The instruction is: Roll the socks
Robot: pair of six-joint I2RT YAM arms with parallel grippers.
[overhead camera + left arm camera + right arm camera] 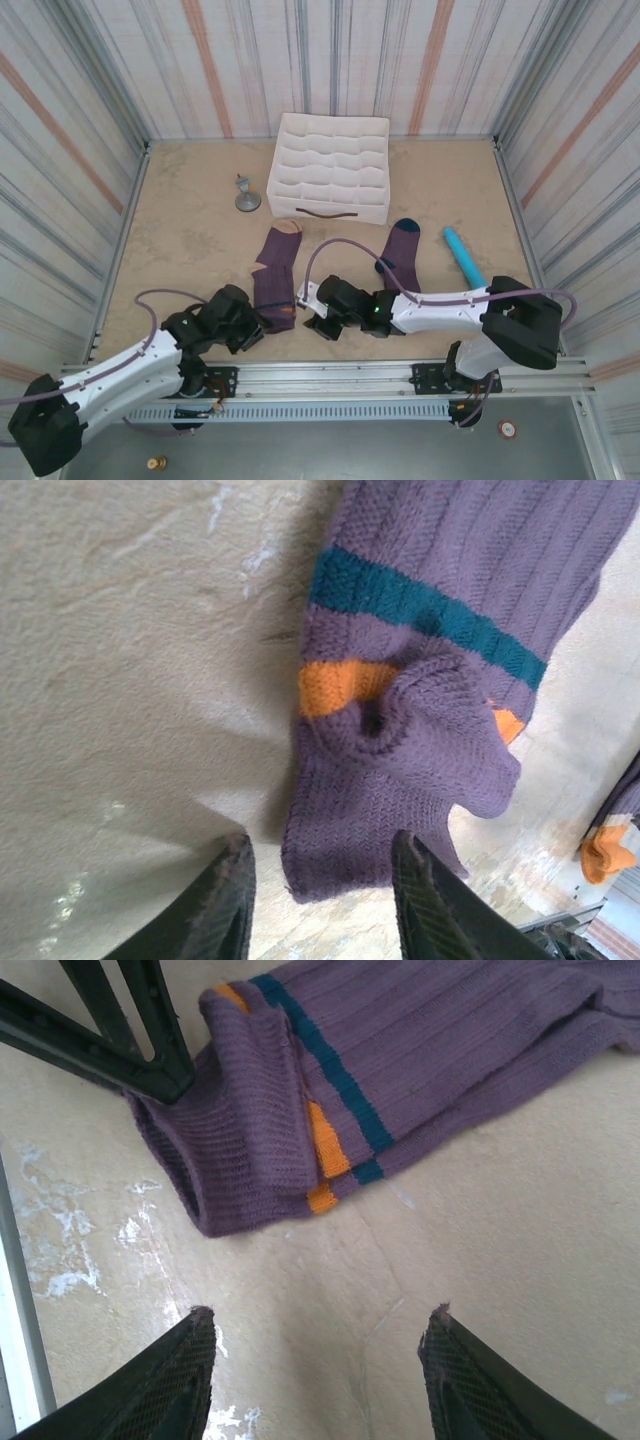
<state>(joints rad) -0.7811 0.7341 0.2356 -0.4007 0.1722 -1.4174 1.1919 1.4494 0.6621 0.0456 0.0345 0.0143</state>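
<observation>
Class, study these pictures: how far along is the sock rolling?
Done: the striped sock has only its near end folded over. In hand: the left gripper is closing at that fold; the right gripper hangs open over bare table. Left: finishing this roll, then the navy-toed sock, flat and unrolled.

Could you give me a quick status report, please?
Left gripper closing at end of folded sock. Right gripper open, empty, beside it. Second sock flat. Nothing blocking.
</observation>
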